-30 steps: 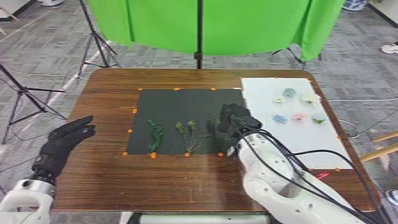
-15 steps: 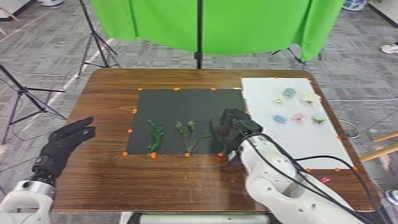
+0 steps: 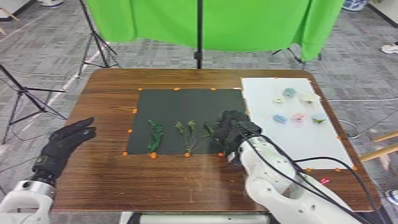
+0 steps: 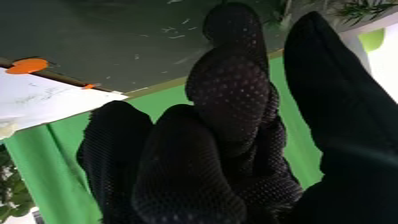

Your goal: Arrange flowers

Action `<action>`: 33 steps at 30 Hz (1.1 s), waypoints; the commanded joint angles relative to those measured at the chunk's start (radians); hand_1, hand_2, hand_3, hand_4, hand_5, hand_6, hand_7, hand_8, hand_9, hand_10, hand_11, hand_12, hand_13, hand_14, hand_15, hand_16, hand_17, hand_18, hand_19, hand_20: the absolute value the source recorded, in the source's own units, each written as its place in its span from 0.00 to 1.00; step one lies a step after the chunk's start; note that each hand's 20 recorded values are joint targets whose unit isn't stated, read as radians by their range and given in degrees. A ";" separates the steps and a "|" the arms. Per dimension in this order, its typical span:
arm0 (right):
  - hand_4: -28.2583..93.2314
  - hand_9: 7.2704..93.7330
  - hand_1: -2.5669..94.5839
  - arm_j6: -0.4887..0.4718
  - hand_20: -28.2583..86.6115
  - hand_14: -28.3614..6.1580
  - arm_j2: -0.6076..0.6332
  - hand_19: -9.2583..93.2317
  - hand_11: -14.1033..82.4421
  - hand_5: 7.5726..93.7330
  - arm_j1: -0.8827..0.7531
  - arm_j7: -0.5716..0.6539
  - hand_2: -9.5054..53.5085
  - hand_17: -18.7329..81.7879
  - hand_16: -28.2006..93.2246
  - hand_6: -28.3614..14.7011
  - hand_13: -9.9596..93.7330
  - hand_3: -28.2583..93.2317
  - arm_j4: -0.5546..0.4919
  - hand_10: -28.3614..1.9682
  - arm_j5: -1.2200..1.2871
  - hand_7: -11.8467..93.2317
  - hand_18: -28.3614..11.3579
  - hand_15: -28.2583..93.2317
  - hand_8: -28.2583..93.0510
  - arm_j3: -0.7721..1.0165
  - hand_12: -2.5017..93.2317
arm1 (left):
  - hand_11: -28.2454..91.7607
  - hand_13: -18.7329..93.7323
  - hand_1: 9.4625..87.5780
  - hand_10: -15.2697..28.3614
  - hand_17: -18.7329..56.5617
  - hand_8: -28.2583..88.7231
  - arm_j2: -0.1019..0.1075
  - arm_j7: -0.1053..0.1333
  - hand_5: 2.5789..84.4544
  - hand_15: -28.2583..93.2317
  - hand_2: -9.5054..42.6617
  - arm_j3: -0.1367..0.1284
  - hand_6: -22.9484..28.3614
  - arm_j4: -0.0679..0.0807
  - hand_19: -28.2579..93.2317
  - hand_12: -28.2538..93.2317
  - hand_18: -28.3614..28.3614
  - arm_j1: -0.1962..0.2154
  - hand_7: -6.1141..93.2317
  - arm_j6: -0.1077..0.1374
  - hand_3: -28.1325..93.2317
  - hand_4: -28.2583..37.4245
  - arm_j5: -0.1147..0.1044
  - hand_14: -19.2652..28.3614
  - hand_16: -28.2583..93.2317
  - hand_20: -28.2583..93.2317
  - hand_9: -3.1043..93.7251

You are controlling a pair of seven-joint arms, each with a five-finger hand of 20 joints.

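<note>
Sprigs (image 3: 156, 135) lay on the black mat (image 3: 178, 106), blooms (image 3: 280, 119) right of it; the right hand (image 3: 233, 131), curled shut on a green sprig at the mat's right edge, seemed best opened, then lifted straight up, dragging nothing.

Beyond the obstructing green stems (image 3: 155, 136), the black sheet (image 3: 176, 104) offers passage.

It looks like a robotics lab, with white robot arms (image 3: 266, 184) at the head view's bottom edge. Green cloth (image 3: 151, 25) hangs at the top, and black tripods (image 3: 23, 90) stand left on grey carpet (image 3: 355, 65).
</note>
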 commanded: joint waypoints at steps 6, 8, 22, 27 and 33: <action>0.20 1.00 0.42 0.138 0.78 0.82 -0.037 1.00 0.65 0.89 -0.029 -0.007 0.00 0.93 0.41 0.58 1.00 0.75 -0.019 0.60 -0.005 0.41 0.40 0.84 0.26 0.060 0.29 | 0.39 0.44 0.30 0.65 0.28 0.20 -0.001 -0.018 0.46 0.38 0.07 0.006 0.56 0.005 0.31 0.35 0.76 0.002 0.16 -0.018 0.76 0.20 0.004 0.78 0.26 0.38 0.43; 0.19 1.00 0.40 0.184 0.79 0.81 -0.028 1.00 0.65 0.90 -0.047 -0.016 0.00 0.93 0.41 0.58 1.00 0.76 -0.037 0.60 0.006 0.43 0.39 0.84 0.18 0.085 0.29 | 0.39 0.44 0.30 0.65 0.28 0.20 0.004 -0.010 0.46 0.38 0.07 0.013 0.56 0.008 0.31 0.35 0.76 -0.004 0.16 -0.012 0.76 0.20 0.007 0.78 0.26 0.38 0.43; 0.17 0.91 0.37 0.289 0.80 0.75 0.142 1.00 0.55 0.78 -0.201 0.020 0.00 0.84 0.53 0.57 0.99 0.77 -0.178 0.52 -0.017 0.30 0.33 0.74 0.18 0.369 0.31 | 0.42 0.48 0.30 0.67 0.31 0.19 0.024 0.094 0.51 0.42 0.07 0.048 0.56 0.020 0.32 0.34 0.76 -0.011 0.18 0.119 0.77 0.19 -0.011 0.78 0.24 0.39 0.49; 0.17 0.90 0.37 0.190 0.80 0.73 0.176 1.00 0.52 0.77 -0.248 0.046 0.00 0.83 0.53 0.57 0.97 0.77 -0.171 0.51 -0.036 0.28 0.32 0.74 0.18 0.417 0.31 | 0.42 0.48 0.30 0.67 0.31 0.19 0.021 0.089 0.51 0.42 0.07 0.041 0.56 0.017 0.32 0.34 0.76 -0.001 0.18 0.115 0.77 0.19 -0.008 0.79 0.24 0.39 0.48; 0.16 0.89 0.37 0.114 0.80 0.72 0.173 1.00 0.49 0.74 -0.197 0.056 0.00 0.82 0.53 0.62 0.96 0.76 -0.098 0.50 -0.043 0.27 0.31 0.74 0.18 0.363 0.31 | 0.42 0.48 0.30 0.67 0.31 0.19 0.011 0.085 0.51 0.42 0.06 0.029 0.56 0.005 0.32 0.34 0.76 0.015 0.18 0.122 0.77 0.19 -0.009 0.79 0.24 0.39 0.48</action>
